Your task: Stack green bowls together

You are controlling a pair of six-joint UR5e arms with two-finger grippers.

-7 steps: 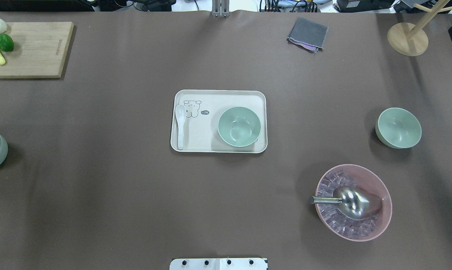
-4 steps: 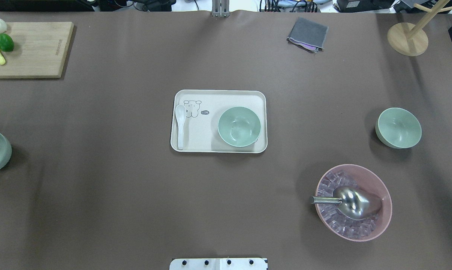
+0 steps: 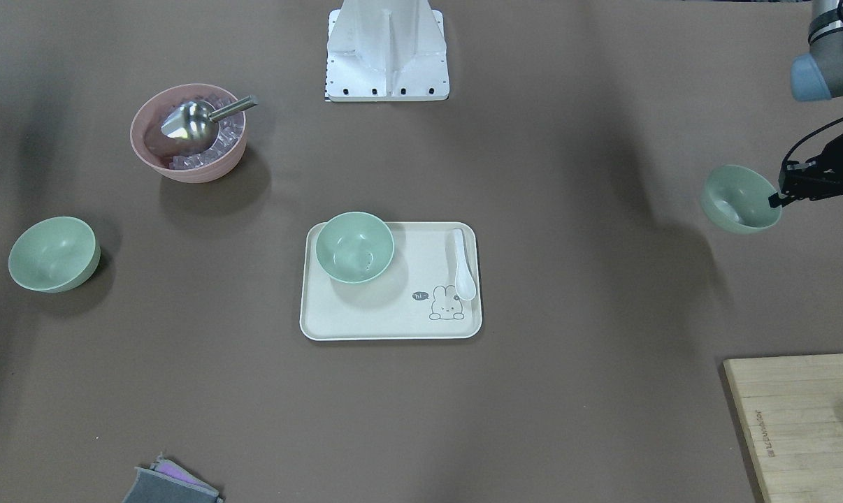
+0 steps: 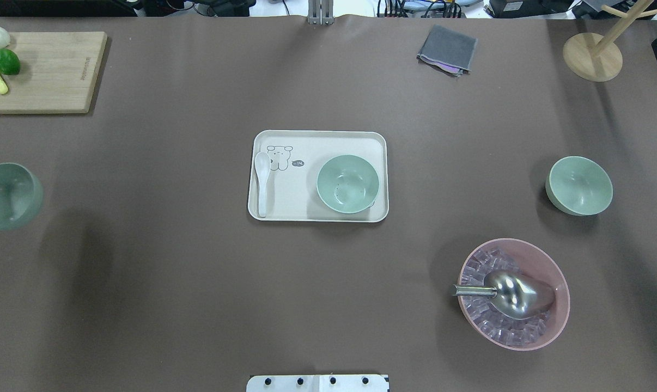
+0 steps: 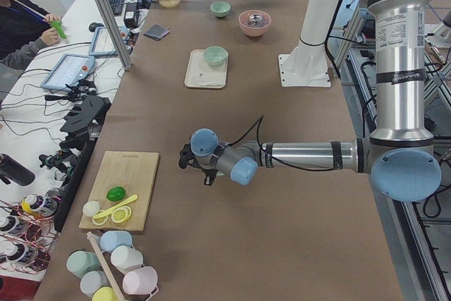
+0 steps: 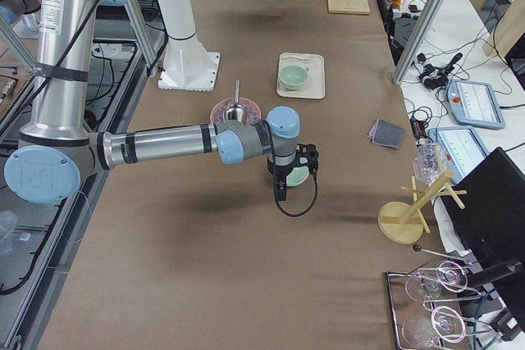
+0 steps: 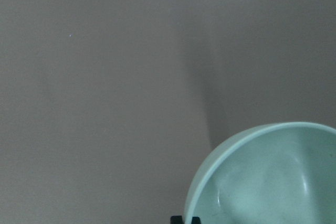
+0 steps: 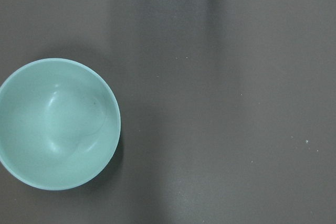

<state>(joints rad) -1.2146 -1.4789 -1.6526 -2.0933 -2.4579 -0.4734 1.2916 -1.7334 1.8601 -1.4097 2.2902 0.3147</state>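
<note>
At table's left end, my left gripper [image 3: 776, 198] clamps rim of first green bowl [image 3: 737, 199], held clear of table. Overhead view shows that bowl at its edge, fingers out of frame. Second green bowl [image 4: 347, 183] sits on tray [image 4: 296, 196]. Third green bowl [image 4: 579, 185] rests on table near my right gripper [image 6: 283, 188]; its jaws are wide open.

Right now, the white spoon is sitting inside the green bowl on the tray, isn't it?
Not quite. The white spoon is not inside the green bowl. It lies flat on the tray beside the bowl, with a gap between them. The bowl does stand on the tray, as you said. The overhead exterior view shows this most clearly.
</note>
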